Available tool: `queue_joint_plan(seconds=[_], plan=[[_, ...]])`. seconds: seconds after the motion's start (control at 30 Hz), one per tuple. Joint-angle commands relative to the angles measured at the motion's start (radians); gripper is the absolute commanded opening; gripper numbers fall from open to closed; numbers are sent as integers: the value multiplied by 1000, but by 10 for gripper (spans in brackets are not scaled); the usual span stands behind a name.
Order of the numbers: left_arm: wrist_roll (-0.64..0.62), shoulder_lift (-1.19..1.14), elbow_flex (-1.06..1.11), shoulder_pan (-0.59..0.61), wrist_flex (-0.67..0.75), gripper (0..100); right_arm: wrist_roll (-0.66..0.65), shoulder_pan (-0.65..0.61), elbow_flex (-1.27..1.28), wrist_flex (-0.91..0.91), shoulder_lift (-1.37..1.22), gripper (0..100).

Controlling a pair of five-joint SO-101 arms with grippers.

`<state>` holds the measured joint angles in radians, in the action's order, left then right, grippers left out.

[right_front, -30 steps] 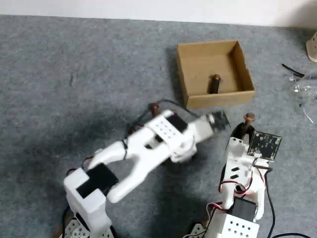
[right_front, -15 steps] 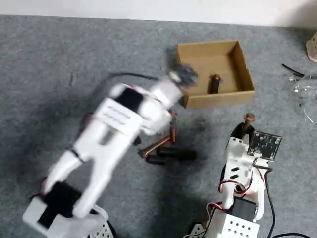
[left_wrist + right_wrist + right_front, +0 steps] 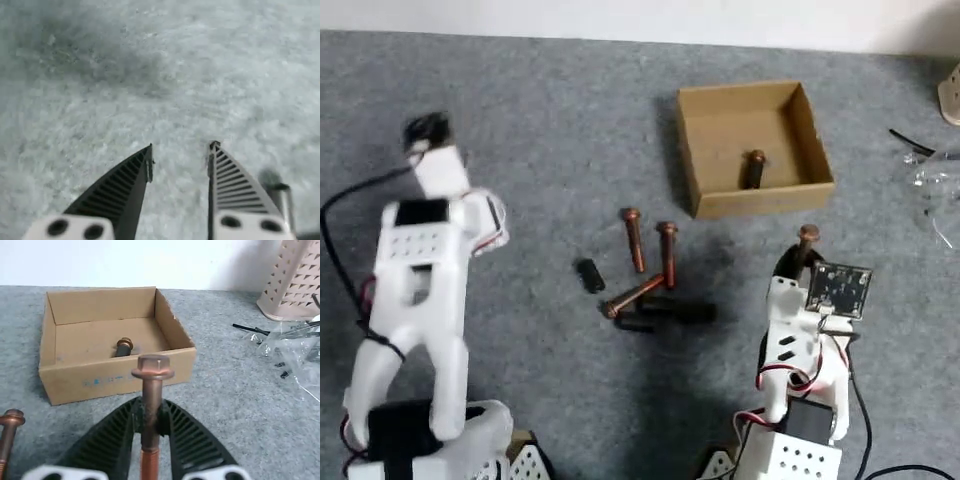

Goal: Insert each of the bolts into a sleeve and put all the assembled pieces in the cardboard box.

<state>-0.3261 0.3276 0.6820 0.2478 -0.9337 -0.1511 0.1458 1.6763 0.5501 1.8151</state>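
**Grey carpeted worktop: one piece boxed, four bolts to go**

Grey carpet covers your worktop [image 3: 520, 110], with a pale wall along the far edge.

From above, the cardboard box [image 3: 765, 200] sits toward the far side. It holds one assembled piece [image 3: 754, 168], a copper head on a dark body. Nearer the arms, three loose bolts [image 3: 633, 238] lie close together. Two are roughly parallel, and the third slants below them, against the dark sleeves [image 3: 685, 312]. A lone sleeve [image 3: 588, 275] lies just beside the group, apart from it. Your left gripper [image 3: 425, 130] is well away from the parts, over bare carpet. Your right gripper [image 3: 796, 262] is near the box's front corner, with the held bolt [image 3: 807, 236] in it.

From the left wrist, the left gripper [image 3: 180, 152] has its fingers [image 3: 125, 190] partly spread, with nothing between them and carpet underneath.

From the right wrist, the right gripper [image 3: 149, 412] has its fingers [image 3: 190, 440] closed on the held bolt [image 3: 152, 369]. The head points up and bare shank shows above and below the grip, so you cannot count it as sleeved. The cardboard box [image 3: 115, 377] stands straight ahead, the assembled piece [image 3: 122, 346] lying inside.

By my reckoning you are early in the task. One bolt is finished. The one in hand and the three on the carpet each need a sleeve, and then all four go into the box.
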Motion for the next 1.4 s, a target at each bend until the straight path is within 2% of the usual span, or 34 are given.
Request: queue_joint_plan(seconds=[0.0, 0.13, 0.2, 0.3, 0.43, 0.73, 0.9, 1.07, 1.37], plan=[[-26, 97, 159, 38, 247, 175, -81, -107, 113, 2, 19, 5], [-21, 193, 300, 45, 407, 175, -221, -371, 105, 59, 18, 5], [-21, 231, 340, 42, 440, 175, -232, -493, 74, 94, 18, 5], [-20, 266, 361, 42, 448, 175, -230, -596, -35, 96, -15, 5], [-20, 266, 361, 42, 448, 175, -235, -647, -197, 91, -194, 5], [-18, 266, 360, 48, 457, 175, -229, -774, -664, 91, -880, 5], [31, 252, 363, 50, 485, 175, -222, -831, -857, 91, -1194, 5], [28, 234, 358, 93, 512, 175, -112, -842, -998, 94, -1449, 5], [28, 234, 361, 99, 520, 175, -109, -949, -1102, 96, -1744, 5]])
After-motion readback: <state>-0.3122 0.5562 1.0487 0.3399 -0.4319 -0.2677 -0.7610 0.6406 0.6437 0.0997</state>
